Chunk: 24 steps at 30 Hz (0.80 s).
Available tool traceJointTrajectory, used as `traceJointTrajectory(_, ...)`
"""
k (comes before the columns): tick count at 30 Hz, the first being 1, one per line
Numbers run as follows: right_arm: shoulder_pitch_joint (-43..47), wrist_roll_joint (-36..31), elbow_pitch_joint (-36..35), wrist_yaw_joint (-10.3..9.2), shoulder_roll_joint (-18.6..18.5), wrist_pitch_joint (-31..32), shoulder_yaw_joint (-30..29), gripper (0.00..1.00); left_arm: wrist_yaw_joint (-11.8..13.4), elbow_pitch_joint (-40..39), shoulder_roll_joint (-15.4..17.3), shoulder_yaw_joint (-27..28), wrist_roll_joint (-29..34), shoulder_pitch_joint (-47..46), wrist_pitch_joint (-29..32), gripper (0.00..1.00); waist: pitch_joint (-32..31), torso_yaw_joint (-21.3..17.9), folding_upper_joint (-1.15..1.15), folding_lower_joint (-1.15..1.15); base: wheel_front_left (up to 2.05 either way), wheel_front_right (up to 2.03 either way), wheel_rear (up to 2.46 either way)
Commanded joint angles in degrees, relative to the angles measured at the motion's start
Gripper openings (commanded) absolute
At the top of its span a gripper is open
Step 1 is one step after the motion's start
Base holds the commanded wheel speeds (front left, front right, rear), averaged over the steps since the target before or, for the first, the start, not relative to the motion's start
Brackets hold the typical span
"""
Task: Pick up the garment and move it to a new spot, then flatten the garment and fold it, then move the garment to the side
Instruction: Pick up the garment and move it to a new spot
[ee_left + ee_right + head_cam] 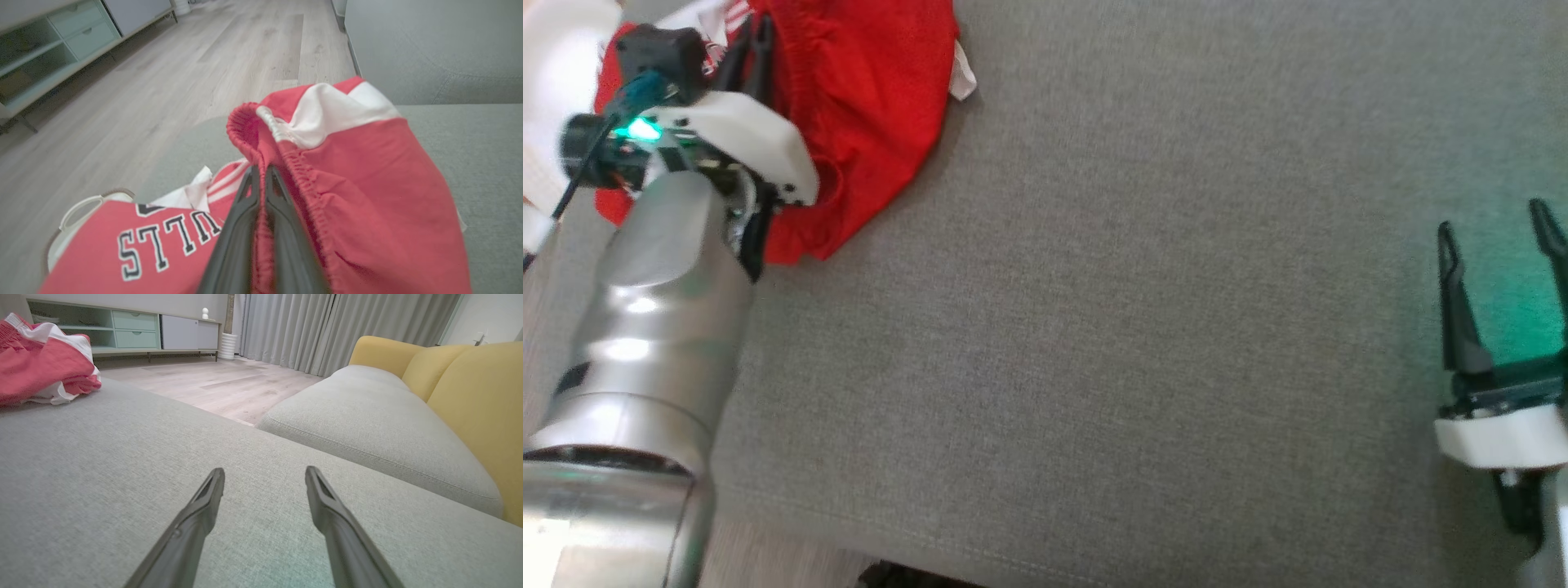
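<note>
On the couch (1135, 327), left gripper (260, 173) pinches the red garment (367, 183) between its jaws; right gripper (264, 473), jaws wide.

Seat cushion (1135, 327): grey weave, spreading before me across the head view from 9 to 3 o'clock.
Second cushion (367, 416): grey too, at 3 o'clock in my right wrist view.
Backrest (470, 388): yellow, behind it at 2 o'clock.
Floor (229, 381): pale wood planks, 12 o'clock.
Sideboard (122, 328): pale green drawers, 11 o'clock.
Curtains (327, 326): grey, 1 o'clock.
Pot (228, 346): white, ribbed, between sideboard and curtains.
</note>
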Motion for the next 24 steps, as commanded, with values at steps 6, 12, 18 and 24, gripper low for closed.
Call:
traceJointTrajectory(6, 2.29, 1.21, 0.08, 0.39, 3.14, -0.52, 3.14, 1.00, 0.11, -2.99, 6.19, -2.55, 1.39, -0.28, -3.68, 0.00, -10.72, -2.19, 0.00, 0.00, 0.00, 0.00, 0.00)
traceJointTrajectory(12, 4.10, 2.09, 2.33, 0.39, 7.02, -0.52, 6.05, 1.00, 0.11, -6.74, 8.80, -6.73, 2.72, -0.62, -4.49, 0.00, -21.22, -6.55, 0.00, 0.00, 0.00, 0.00, 0.00)
traceJointTrajectory(18, 6.07, 2.58, 3.41, 0.39, 9.45, -0.52, 7.92, 1.00, 0.10, -14.34, 10.63, -13.41, -0.82, 0.05, 0.29, 0.00, -28.47, -13.80, 0.00, 0.00, 0.00, 0.00, 0.00)
traceJointTrajectory(24, 5.81, 3.50, 3.45, 0.39, 10.38, -0.52, 9.58, 1.00, 0.10, -27.64, 13.41, -17.30, -10.84, 1.09, 7.98, 0.00, -30.52, -21.41, 0.00, 0.00, 0.00, 0.00, 0.00)
